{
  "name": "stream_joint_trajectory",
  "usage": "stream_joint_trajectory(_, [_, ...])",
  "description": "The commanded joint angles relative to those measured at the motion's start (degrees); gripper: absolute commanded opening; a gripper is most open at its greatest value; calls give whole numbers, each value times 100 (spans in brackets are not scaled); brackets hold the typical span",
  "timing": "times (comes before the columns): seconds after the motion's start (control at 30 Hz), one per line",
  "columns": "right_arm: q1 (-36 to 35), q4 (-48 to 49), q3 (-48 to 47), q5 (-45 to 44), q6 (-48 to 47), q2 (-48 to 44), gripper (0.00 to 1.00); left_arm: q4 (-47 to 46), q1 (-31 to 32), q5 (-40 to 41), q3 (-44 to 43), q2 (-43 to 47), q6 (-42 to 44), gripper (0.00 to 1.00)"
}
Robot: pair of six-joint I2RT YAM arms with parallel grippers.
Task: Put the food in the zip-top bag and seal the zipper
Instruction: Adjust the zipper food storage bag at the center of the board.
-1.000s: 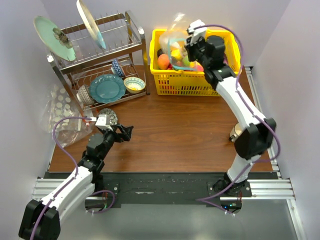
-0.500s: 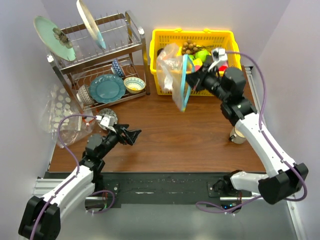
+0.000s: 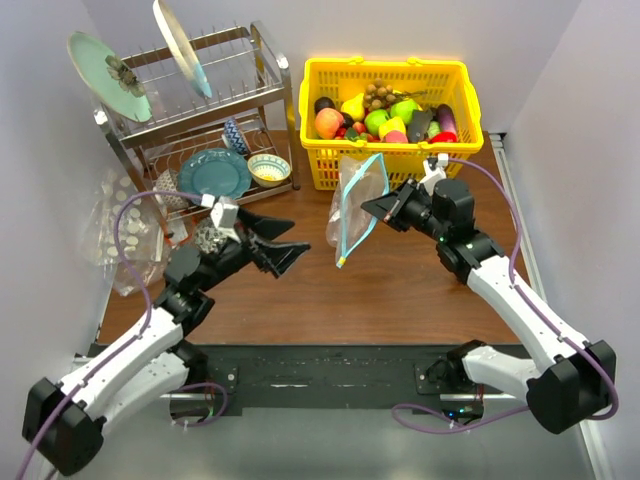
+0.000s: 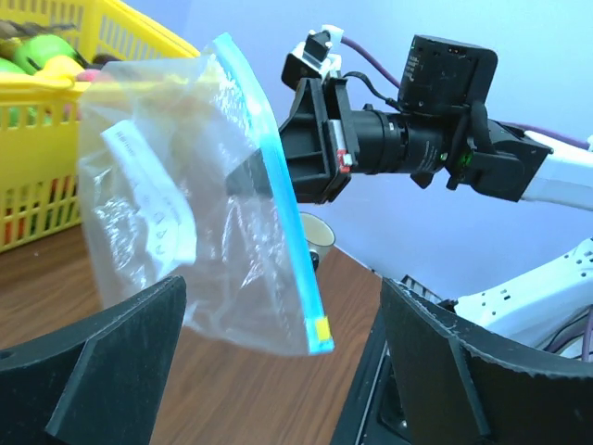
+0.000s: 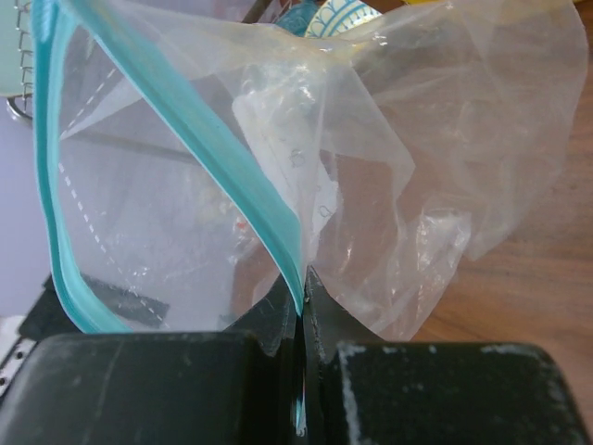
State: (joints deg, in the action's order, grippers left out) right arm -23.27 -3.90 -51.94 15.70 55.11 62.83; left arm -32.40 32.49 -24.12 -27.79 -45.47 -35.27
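though it points at the bag, left gripper: jaws spread wide, holding nothing, short of the film.
bag: held up off the table between the two grippers, in front of the basket; limp, creased, no food inside.
zipper: unsealed; strip slants down the bag's edge, and the mouth gapes in a loop in the right wrist view.
right gripper: pressed together on the bag at the zipper; one lip or both, cannot tell.
food: all in the basket at the back, apart from the bag.
pinch: the whole bag hangs from one narrow grip on slick film; a jerk could pull it free and drop it.
free lip: thin, clear, likely to sway; the left jaws could close on air, or on both layers and shut the mouth.
mouth: held at one point it may fold over as a piece goes in, so the piece rolls onto the table.
strip: if twisted, it may not press shut along its full width.
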Motion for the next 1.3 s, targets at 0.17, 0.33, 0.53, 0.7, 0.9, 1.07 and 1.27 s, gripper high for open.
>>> stream_joint_trajectory(0.17, [-55, -199, 255, -463, 263, -95, 0, 1982, 1188, 1856, -2148, -1516, 756, 89])
stream_joint_trajectory(0.33, [-64, -348, 193, -595, 96, -43, 0, 2756, 1707, 2894, -3169, -2376, 1048, 87])
stream_joint_trajectory(0.53, [-64, -401, 132, -648, -9, 10, 0, 3740, 2200, 4317, -4197, -3290, 1268, 82])
stream_joint_trajectory(0.7, [-64, -454, 97, -674, -106, 1, 0, 4250, 2332, 5240, -4559, -3635, 1347, 56])
stream_joint_trajectory(0.9, [-64, -401, 167, -779, -211, 71, 19, 4760, 2350, 5664, -4885, -3759, 1426, 0])
stream_joint_trajectory(1.07, [-64, -137, 220, -509, -307, 475, 78, 5523, 2350, 6049, -4876, -3644, 1365, 0])
stream_joint_trajectory(1.27, [-73, 55, -140, 467, -580, 1029, 84, 6569, 2341, 6918, -4569, -3109, 926, 0])
